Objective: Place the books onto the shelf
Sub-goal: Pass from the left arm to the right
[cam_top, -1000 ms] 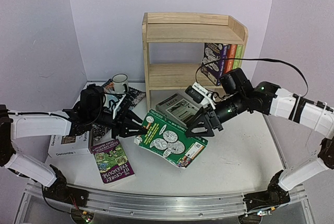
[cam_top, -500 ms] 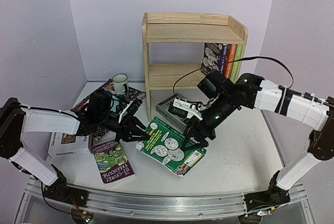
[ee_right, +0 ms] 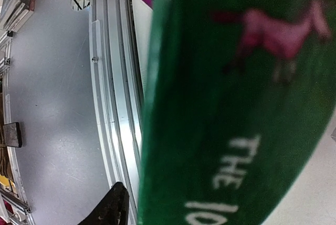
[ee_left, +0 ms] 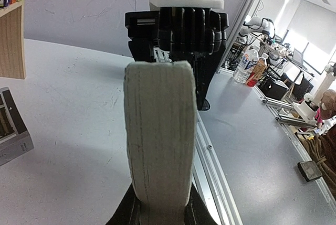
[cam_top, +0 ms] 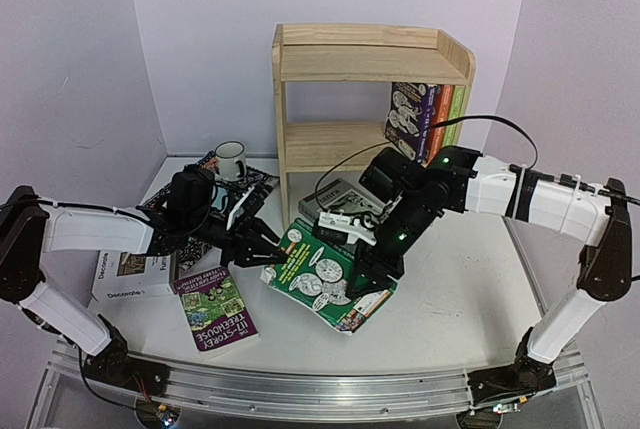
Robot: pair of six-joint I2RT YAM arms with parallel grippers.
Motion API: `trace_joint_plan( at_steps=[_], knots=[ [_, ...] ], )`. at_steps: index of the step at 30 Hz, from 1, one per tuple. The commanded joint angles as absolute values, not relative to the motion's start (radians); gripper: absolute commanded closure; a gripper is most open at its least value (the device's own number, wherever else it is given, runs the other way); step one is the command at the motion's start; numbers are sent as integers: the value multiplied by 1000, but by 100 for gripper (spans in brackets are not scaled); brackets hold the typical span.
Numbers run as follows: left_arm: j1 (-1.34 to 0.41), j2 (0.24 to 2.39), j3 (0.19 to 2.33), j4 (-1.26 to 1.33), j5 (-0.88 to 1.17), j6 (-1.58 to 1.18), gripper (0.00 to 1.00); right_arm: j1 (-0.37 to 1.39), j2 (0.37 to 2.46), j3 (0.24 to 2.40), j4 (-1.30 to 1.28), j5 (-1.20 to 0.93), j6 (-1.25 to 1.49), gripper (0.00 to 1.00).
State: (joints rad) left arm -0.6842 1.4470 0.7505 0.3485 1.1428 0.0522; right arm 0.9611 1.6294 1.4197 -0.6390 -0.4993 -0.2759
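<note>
The counter [cam_top: 460, 284] bears the pine shelf [cam_top: 370, 61], a purple book [cam_top: 215, 311], white book [cam_top: 125, 279], grey book [cam_top: 342, 195] and patterned placemat [cam_top: 257, 181].

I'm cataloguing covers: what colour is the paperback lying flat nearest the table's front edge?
That flat cartoon-covered paperback is mainly purple; top external view shows it best.

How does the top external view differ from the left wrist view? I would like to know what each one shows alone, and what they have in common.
Only the top external view: the mug, the purple book and the white book on the table, and the cover of the green book. Only the left wrist view: that book's pale page edge between the left fingers, and bottles beyond the table. Both: the green book, the wooden shelf and the grey book.
</note>
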Motion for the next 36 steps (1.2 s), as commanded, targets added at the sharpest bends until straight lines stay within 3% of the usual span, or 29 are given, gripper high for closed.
trace_joint_plan(
  at_steps=[1,3,5,16,19,25,26,28,30,36],
  knots=[
    [-678,1445,811,420,1220,36,100,966,1646,1465,-701,-490,-296,46],
    [-678,1445,811,419,1227,36,100,966,1647,1471,-700,-489,-297,40],
    [-678,1445,809,419,1229,35,100,966,1649,1475,-699,-490,-298,39],
    [-678,1478,820,414,1251,18,100,966,1679,1522,-710,-502,-294,57],
    [-678,1479,821,414,1254,23,100,967,1686,1530,-720,-504,-297,68],
    [-679,1480,821,411,1261,31,100,966,1692,1537,-729,-503,-302,65],
    [-678,1481,821,411,1261,32,100,966,1692,1536,-730,-503,-304,68],
    [-676,1483,823,409,1257,32,98,966,1695,1537,-733,-504,-306,85],
    [-674,1487,825,408,1247,29,85,967,1700,1539,-735,-503,-307,99],
    [-671,1488,812,407,1150,12,14,966,1677,1505,-722,-385,-300,100]
  ],
)
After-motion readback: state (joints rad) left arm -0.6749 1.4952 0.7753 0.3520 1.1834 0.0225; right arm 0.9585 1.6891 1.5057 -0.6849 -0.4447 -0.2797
